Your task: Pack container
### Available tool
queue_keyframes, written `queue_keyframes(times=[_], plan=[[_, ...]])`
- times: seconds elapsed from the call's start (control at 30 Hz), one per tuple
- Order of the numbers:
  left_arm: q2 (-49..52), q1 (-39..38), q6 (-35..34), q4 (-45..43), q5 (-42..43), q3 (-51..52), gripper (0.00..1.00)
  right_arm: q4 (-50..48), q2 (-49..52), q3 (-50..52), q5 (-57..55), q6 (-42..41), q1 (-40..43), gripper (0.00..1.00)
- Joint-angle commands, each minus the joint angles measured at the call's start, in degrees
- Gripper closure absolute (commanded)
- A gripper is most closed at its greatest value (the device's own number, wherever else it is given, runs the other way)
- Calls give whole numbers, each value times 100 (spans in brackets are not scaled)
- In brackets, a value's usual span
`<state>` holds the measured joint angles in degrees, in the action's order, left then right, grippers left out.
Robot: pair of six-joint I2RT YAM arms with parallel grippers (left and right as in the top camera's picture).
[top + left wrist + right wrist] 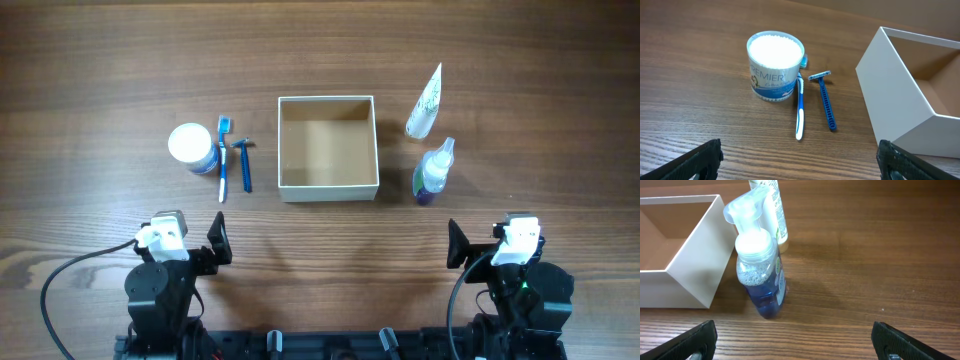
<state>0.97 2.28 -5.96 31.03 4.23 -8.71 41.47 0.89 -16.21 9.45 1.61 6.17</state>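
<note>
Left gripper (801, 159) and right gripper (797, 340) both spread wide, empty, at near table (100, 80) edge. Container (328, 190) mid-table, open-topped, nothing inside. Blue pump bottle (760, 275) just beside its right wall, tube (425, 100) behind; round jar (775, 65), toothbrush (800, 110), razor (826, 102) left, apart from container. Judgement: grab bottle mid-body, lift clear over rim; open wood ahead

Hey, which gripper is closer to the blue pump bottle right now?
Right. The right gripper hangs open just short of the pump bottle; the left gripper is on the container's far side, facing the jar.
</note>
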Motion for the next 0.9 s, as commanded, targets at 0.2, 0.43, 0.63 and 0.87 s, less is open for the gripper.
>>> queue_keyframes(times=[0.2, 0.43, 0.63, 0.87], plan=[[33, -31, -52, -20, 46, 26, 0, -9, -61, 31, 111, -26, 11, 0], [33, -31, -52, -20, 46, 26, 0, -566, -61, 31, -192, 433, 11, 0], [33, -31, -52, -20, 46, 26, 0, -2035, -61, 31, 960, -426, 11, 0], [33, -31, -52, -20, 46, 26, 0, -2964, -61, 31, 1285, -2048, 13, 0]])
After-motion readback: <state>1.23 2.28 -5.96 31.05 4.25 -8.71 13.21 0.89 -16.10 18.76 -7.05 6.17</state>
